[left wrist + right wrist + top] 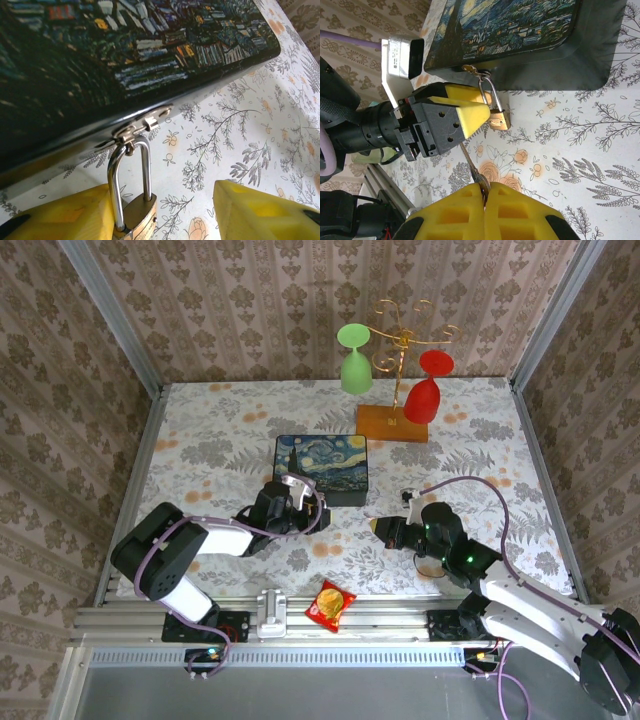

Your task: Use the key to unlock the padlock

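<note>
The brass padlock (138, 217) hangs by its silvery shackle (116, 175) from the clasp of the Starry Night box (125, 45). My left gripper (162, 197) is open around it. One yellow finger (65, 215) is against the padlock's side, and the other finger (260, 210) stands well apart. In the right wrist view the padlock (499, 119) sits beside a left-gripper finger (470, 117). My right gripper (485, 192) is shut on the key (472, 167), whose thin blade points toward the padlock, a short way off. From above, the right gripper (378, 528) faces the left gripper (305, 502).
The box (320, 465) lies at the table's middle. Behind it, a gold stand on an orange base (392, 422) holds a green glass (355, 360) and a red glass (425, 390). A red-orange snack packet (330, 602) lies at the near edge. Patterned walls enclose the table.
</note>
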Robot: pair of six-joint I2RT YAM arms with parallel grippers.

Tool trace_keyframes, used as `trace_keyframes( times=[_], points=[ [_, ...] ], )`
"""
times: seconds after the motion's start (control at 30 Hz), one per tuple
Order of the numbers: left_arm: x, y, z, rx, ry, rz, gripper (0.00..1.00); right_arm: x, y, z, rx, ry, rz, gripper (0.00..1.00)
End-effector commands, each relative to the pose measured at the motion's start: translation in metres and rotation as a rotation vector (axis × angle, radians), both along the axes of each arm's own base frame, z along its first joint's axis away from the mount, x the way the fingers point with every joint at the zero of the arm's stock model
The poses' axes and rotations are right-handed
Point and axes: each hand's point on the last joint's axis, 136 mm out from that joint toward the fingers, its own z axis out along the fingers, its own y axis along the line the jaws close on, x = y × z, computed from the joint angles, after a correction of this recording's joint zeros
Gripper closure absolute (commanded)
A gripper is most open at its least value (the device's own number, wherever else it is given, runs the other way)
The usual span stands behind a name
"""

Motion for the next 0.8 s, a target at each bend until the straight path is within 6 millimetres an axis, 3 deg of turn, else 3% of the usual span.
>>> trace_keyframes(
  times=[0.0,0.37,0.77],
  points=[
    [-0.003,-0.002,-0.001,-0.003,-0.004,-0.007,0.49,0.002,-0.002,-0.008,-0.021,0.007,-0.014,1.0],
    [-0.006,0.005,-0.008,0.019,0.011,0.01,0.61,0.004,0.002,-0.008,-0.026,0.016,-0.006,1.0],
    [-0.006,0.006,-0.011,0.014,0.017,0.027,0.68,0.006,0.001,-0.013,-0.028,0.024,-0.015,1.0]
  ],
)
